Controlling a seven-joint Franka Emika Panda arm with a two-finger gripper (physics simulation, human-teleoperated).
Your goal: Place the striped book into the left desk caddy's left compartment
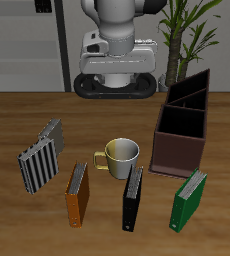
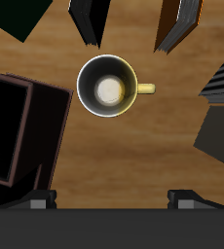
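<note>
The striped book stands at the table's left side, leaning against a mottled grey book; it also shows in the wrist view. The left desk caddy, a dark brown box with dividers, stands at the table's right side; part of it shows in the wrist view. My gripper hangs high over the back of the table, far from the book. In the wrist view my gripper is open and empty, with only the fingertips showing.
A mug stands mid-table, directly below the wrist camera. An orange book, a black book and a green book stand along the front edge. A plant stands behind the caddy.
</note>
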